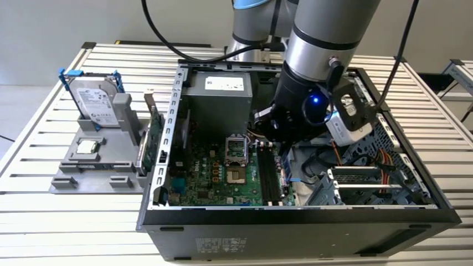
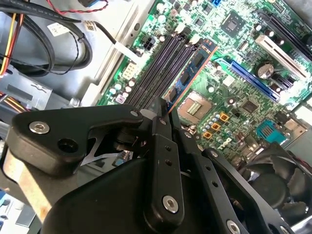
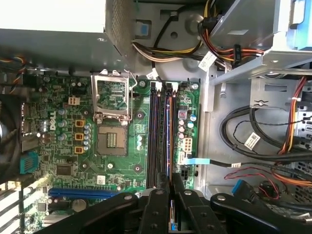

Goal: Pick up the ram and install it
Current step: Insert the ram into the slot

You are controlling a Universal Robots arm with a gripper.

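I see my arm reaching down into the open computer case (image 1: 177,138) that lies on the slatted table (image 1: 44,210). My gripper (image 1: 284,145) hangs low over the green board (image 1: 214,177), right above the long black slots (image 1: 267,177).

In the second wrist view the ram (image 2: 187,75) stands on its thin edge along the slots (image 2: 156,68), next to the square chip socket (image 2: 195,108). Its near end goes in between my black fingers (image 2: 157,122), which are pressed close on it. In the first wrist view the ram (image 3: 169,141) looks like a thin line running along the slots (image 3: 155,136) and into my gripper (image 3: 170,187).

On the exterior view's left, a grey stand (image 1: 96,160) on the table holds the hard drive (image 1: 96,100) upright. A green card (image 1: 146,149) leans just beside the case wall.
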